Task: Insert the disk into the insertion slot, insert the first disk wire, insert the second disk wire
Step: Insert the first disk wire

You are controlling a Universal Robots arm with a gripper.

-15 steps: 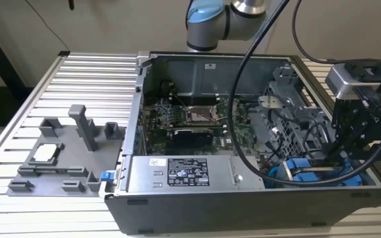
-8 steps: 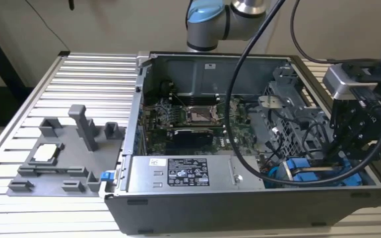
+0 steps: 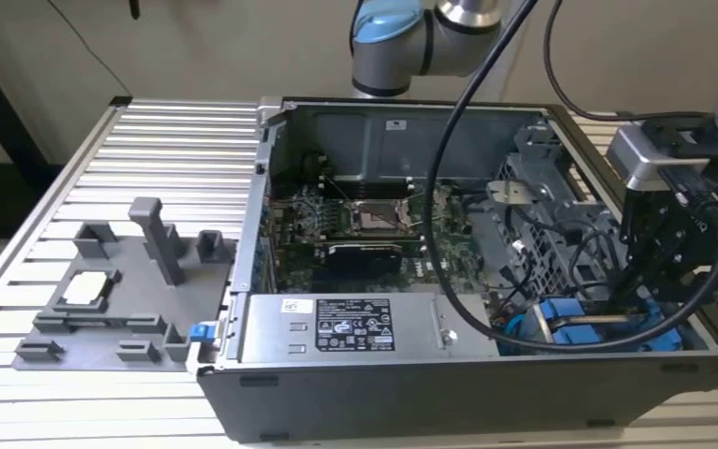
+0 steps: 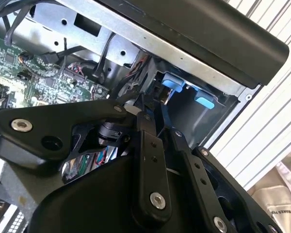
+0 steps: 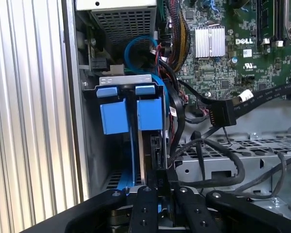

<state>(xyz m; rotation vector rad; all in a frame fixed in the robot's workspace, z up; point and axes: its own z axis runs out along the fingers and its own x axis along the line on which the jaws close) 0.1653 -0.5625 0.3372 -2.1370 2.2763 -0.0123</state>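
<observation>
Ribbed alu table [image 3: 147, 131] is carrying the open PC case [image 3: 459, 383]; my claw [image 5: 160, 182] is pinching the disk [image 5: 153, 150], edge-on, in the drive bay [image 5: 93, 160].

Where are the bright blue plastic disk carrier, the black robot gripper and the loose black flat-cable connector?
bright blue plastic disk carrier [image 5: 114, 118], first wrist view, one square blue tab.
black robot gripper [image 5: 160, 183], first wrist view, its tip.
loose black flat-cable connector [image 5: 222, 112], first wrist view, connector body.

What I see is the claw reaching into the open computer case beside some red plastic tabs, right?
Not quite: the plastic tabs are bright blue, not red, as the first wrist view shows. The claw does reach into the open computer case beside them.
</observation>
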